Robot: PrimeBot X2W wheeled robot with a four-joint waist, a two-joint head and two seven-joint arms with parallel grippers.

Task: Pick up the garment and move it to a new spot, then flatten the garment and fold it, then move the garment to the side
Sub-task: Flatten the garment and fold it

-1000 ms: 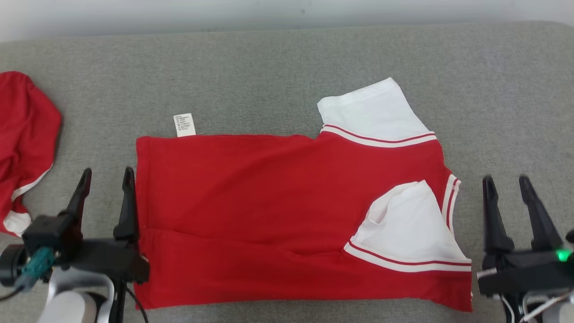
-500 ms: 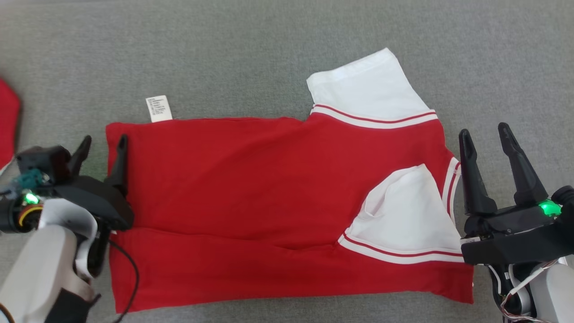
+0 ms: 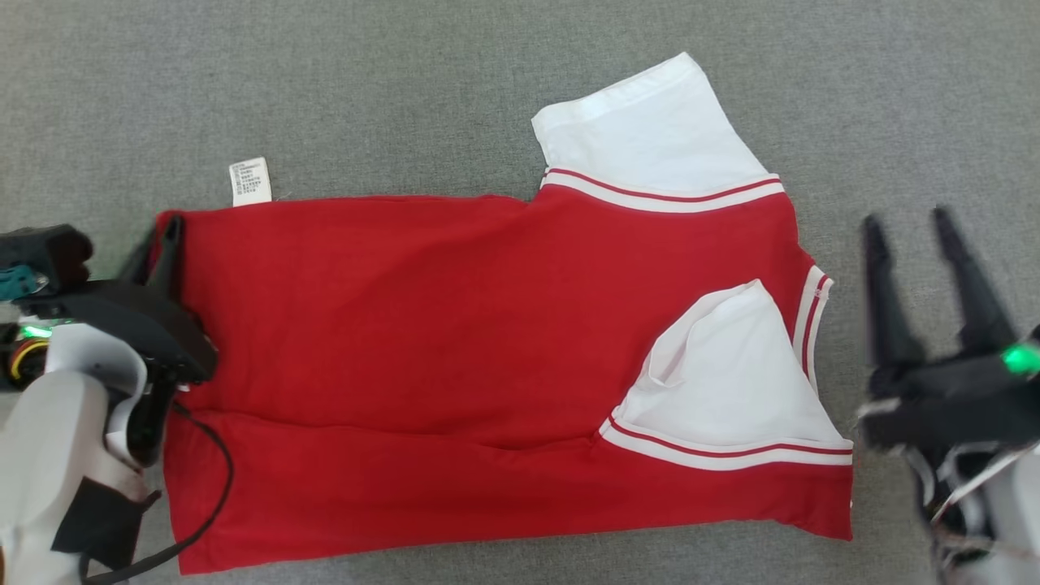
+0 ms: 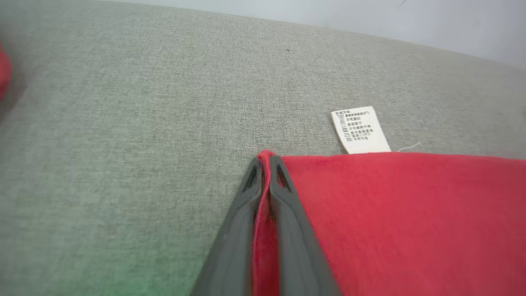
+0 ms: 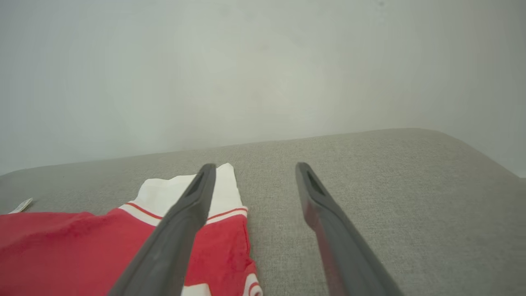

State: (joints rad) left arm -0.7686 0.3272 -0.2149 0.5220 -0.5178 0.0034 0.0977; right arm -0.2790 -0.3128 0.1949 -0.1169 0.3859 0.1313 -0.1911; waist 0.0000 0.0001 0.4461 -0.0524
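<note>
Red garment (image 3: pixel 422 325) lies flat, part-folded, across centre of frame on grey cushioned surface (image 3: pixel 406 81). White sleeves at upper right and lower right, care label (image 3: pixel 250 180) at upper left.

Left end effector (image 3: pixel 158 236) pinched narrow on upper-left corner of garment, cloth between fingers.

Right end effector (image 3: pixel 907 218) wide, empty, just beside right edge, apart from cloth.

Likely handling: light, limp, sags and drapes when lifted. Best hold: corners or hem, catching both layers.

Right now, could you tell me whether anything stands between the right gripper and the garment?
Nothing visible does. The right gripper, open, sits just off the right edge of the garment, with grey cushion between them. The left gripper is shut on the far left corner.
</note>
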